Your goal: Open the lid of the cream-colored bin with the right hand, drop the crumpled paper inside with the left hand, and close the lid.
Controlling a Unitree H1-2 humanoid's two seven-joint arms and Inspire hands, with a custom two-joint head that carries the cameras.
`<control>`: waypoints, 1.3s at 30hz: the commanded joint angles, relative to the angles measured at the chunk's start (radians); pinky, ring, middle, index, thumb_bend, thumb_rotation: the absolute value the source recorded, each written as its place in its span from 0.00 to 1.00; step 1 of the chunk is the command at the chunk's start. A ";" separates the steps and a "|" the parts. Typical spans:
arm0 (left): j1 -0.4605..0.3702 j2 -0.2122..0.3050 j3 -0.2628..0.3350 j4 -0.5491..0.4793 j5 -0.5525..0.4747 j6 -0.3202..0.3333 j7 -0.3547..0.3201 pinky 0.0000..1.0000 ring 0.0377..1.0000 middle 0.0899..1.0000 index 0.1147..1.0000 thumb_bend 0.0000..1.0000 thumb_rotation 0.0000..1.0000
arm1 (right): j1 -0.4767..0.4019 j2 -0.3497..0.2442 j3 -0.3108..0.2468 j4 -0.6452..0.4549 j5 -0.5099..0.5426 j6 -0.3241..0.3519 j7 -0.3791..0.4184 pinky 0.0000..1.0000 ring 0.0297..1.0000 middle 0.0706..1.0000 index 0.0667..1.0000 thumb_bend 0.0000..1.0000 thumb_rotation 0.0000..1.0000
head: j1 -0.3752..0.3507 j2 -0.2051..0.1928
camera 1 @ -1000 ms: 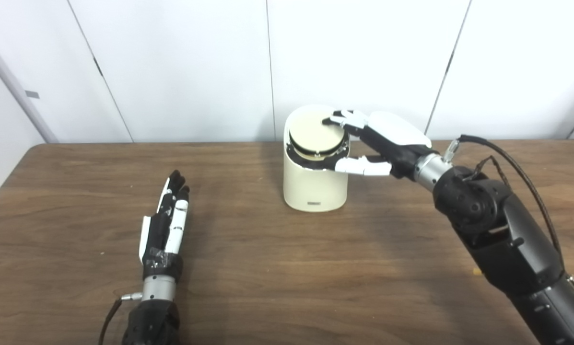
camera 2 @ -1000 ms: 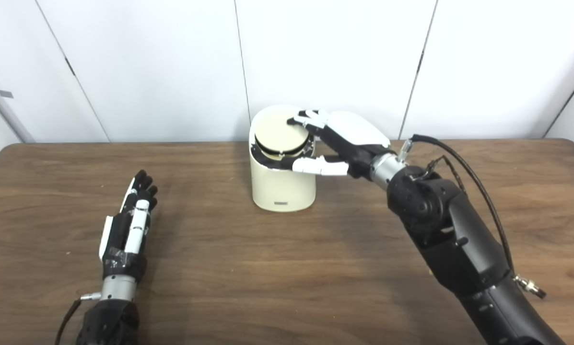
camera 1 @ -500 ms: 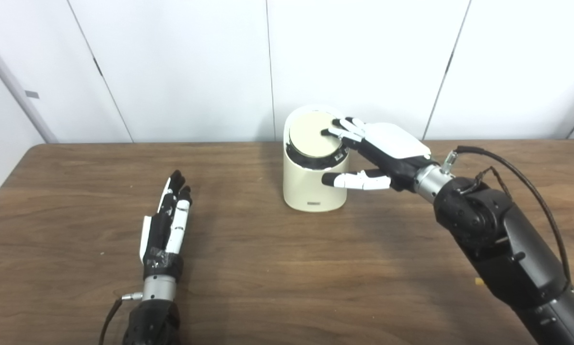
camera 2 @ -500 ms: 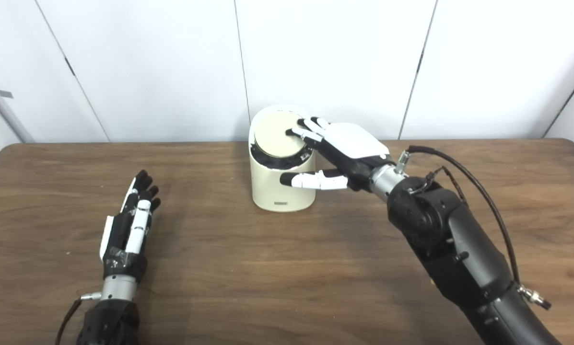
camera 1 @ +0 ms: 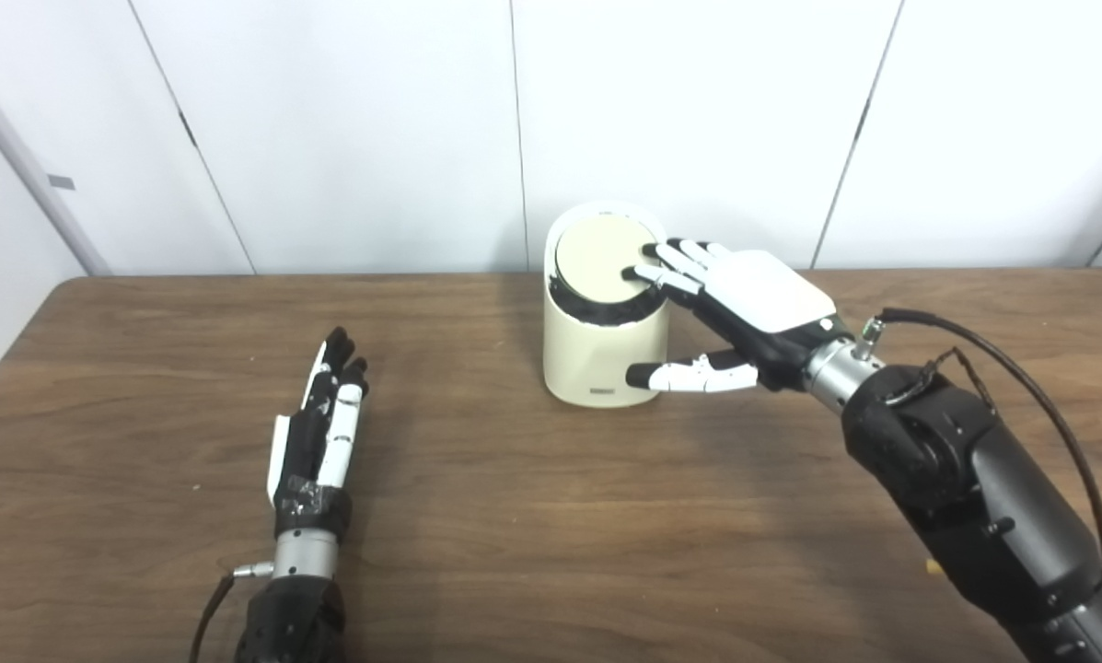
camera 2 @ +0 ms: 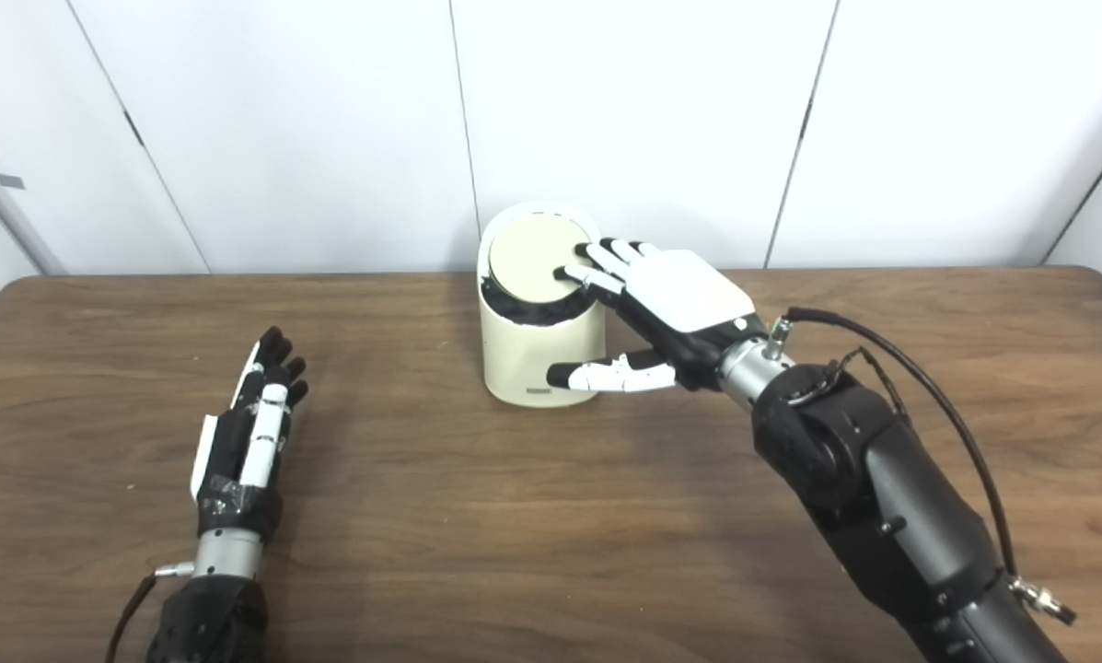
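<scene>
Cream-coloured plastic forms the small rounded bin (camera 1: pixel 604 345), which stands upright on the dark brown wood-grain table (camera 1: pixel 532 516) near its far edge, just in front of the white panelled wall (camera 1: pixel 348 129). Its round, flat, cream lid (camera 1: pixel 600 261) sits in the top opening, tilted so that its face leans toward the cameras, with a dark gap showing along the lower front rim. The right hand (camera 1: pixel 744 308), black with a white back plate, reaches in from the right with its fingers spread and straight; the fingertips (camera 1: pixel 647 269) rest against the right edge of the lid, while the thumb (camera 2: pixel 610 375) stretches out separately lower down, in front of the bin's right wall near its base, and whether it touches the wall cannot be told. The hand holds nothing. Its black forearm (camera 2: pixel 882 516) runs down to the lower right corner, with a black cable (camera 2: pixel 937 405) looping off the wrist. The left hand (camera 1: pixel 319 437), also black and white, is held on edge above the table well to the left of the bin, fingers straight, close together and pointing away from the robot, empty. No crumpled paper is visible in either view.
</scene>
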 commanded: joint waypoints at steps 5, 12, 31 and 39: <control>0.045 -0.019 -0.007 0.047 -0.009 0.000 -0.001 0.95 0.96 0.98 1.00 0.39 0.74 | 0.000 -0.016 0.012 -0.008 -0.036 -0.034 0.026 1.00 1.00 0.98 0.86 0.56 0.97 | 0.000 0.004; 0.045 -0.019 -0.007 0.047 -0.002 -0.003 0.005 0.95 0.95 0.98 0.99 0.40 0.74 | 0.002 -0.001 0.009 0.020 -0.031 -0.053 0.006 1.00 1.00 0.98 0.85 0.57 1.00 | 0.000 0.007; 0.049 -0.020 0.003 0.026 -0.029 -0.023 -0.010 0.97 0.97 0.99 1.00 0.38 0.73 | -0.029 0.045 0.039 0.111 -0.045 -0.015 0.031 1.00 1.00 1.00 0.80 0.60 1.00 | -0.006 0.007; 0.047 -0.022 0.006 0.020 -0.035 -0.023 -0.012 0.97 0.97 1.00 1.00 0.39 0.69 | -0.034 0.043 0.046 0.119 -0.046 -0.012 0.038 1.00 1.00 1.00 0.79 0.61 1.00 | -0.002 0.011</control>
